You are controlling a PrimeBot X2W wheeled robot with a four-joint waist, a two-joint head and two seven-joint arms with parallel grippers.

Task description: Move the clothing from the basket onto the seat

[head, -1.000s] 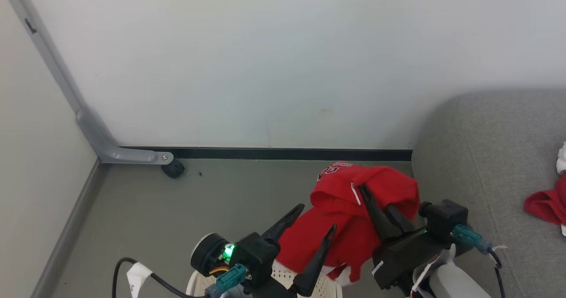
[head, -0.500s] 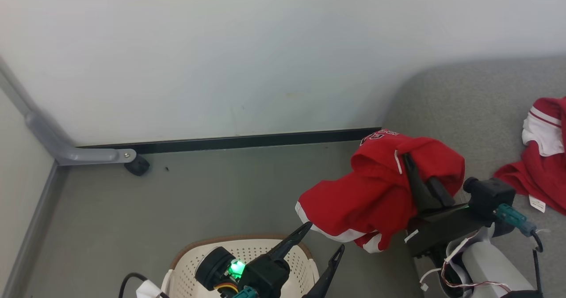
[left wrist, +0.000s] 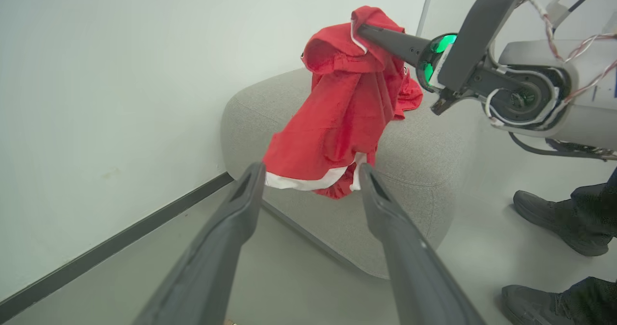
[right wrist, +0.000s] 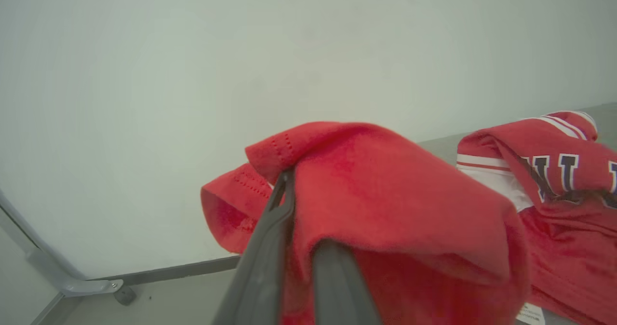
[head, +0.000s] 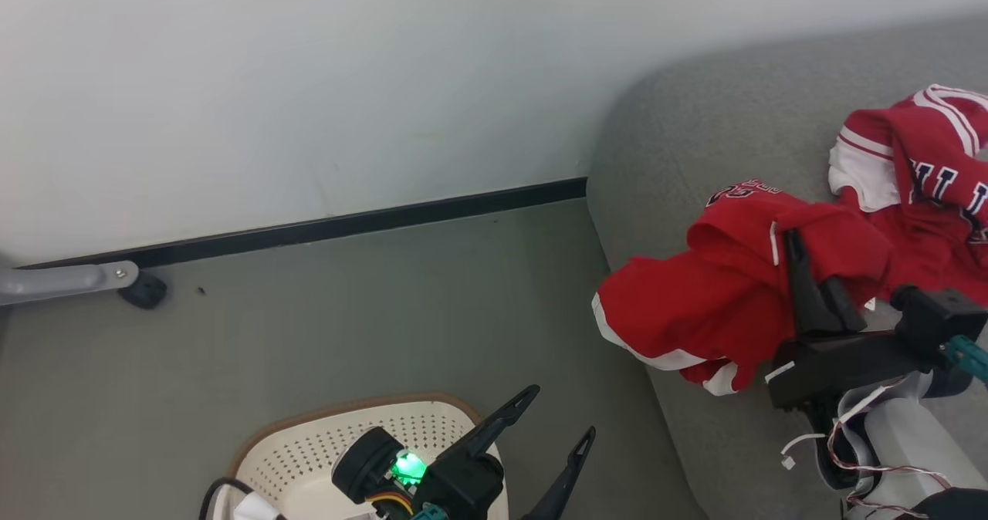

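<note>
Garment [head: 695,312] drapes right gripper [head: 806,265], hiding tips; basket [head: 324,443] cropped.

- The left gripper [head: 562,410] is low in the head view, its two fingers spread wide apart and holding nothing.
- The right gripper [head: 799,261] has its fingers pressed together on the clothing [head: 710,304], and its pale forearm [head: 903,443] rises from the lower right.
</note>
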